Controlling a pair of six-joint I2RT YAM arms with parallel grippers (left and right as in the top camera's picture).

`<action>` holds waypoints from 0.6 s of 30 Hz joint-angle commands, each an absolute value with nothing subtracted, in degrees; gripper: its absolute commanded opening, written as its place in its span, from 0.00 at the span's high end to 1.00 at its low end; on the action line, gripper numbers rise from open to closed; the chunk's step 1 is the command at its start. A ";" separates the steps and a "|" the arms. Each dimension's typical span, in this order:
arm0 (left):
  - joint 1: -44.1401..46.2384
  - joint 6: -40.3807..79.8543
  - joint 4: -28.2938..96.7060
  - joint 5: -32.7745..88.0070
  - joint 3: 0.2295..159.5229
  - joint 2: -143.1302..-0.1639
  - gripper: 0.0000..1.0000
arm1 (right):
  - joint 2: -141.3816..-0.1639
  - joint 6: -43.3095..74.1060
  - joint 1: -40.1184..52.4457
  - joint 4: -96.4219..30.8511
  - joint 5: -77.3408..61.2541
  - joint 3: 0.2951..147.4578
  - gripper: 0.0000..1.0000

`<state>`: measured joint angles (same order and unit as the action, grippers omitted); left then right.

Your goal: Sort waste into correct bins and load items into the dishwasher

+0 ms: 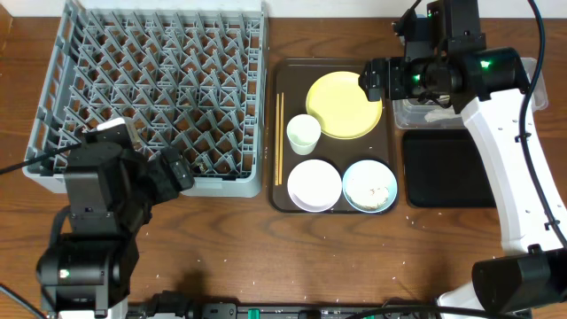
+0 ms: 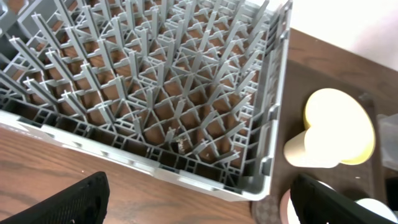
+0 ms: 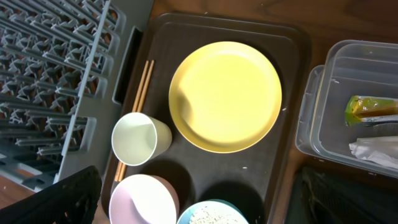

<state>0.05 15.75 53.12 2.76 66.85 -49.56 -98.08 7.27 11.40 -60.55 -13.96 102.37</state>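
High above the wooden table (image 1: 266, 257), the left gripper (image 1: 177, 173) and the right gripper (image 1: 370, 80) both gape wide, holding nothing. The yellow plate (image 3: 225, 96) lies flat on the brown tray (image 3: 186, 31) beside the dish rack (image 1: 151, 89). We judge a low pinch at its rim best. Overhead, the right arm hides much of the clear tub (image 1: 403, 113).

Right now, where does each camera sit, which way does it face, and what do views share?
Overhead: above the table, facing straight down on dish rack and brown tray; left arm and right arm show.
Left wrist: on the left arm, facing across the dish rack toward the brown tray; open left gripper below.
Right wrist: on the right arm, facing down on yellow plate and white cup; open right gripper below.
Shared: yellow plate and white cup, in all three.
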 commanded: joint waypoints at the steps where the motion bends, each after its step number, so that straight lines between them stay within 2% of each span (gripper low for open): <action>1: -0.19 16.91 54.70 4.16 70.50 -51.48 0.07 | -98.15 6.70 11.66 -60.53 -14.44 102.37 0.01; 8: 1.37 18.17 58.67 4.12 75.42 -55.13 0.15 | -98.15 6.79 11.66 -60.75 -14.41 102.37 0.01; 18: 8.99 18.33 59.70 1.69 83.05 -58.37 0.15 | -98.15 6.76 11.66 -60.69 -14.41 102.37 0.01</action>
<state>7.35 18.04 59.75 3.36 81.21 -57.39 -98.08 7.16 11.40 -60.62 -13.98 102.37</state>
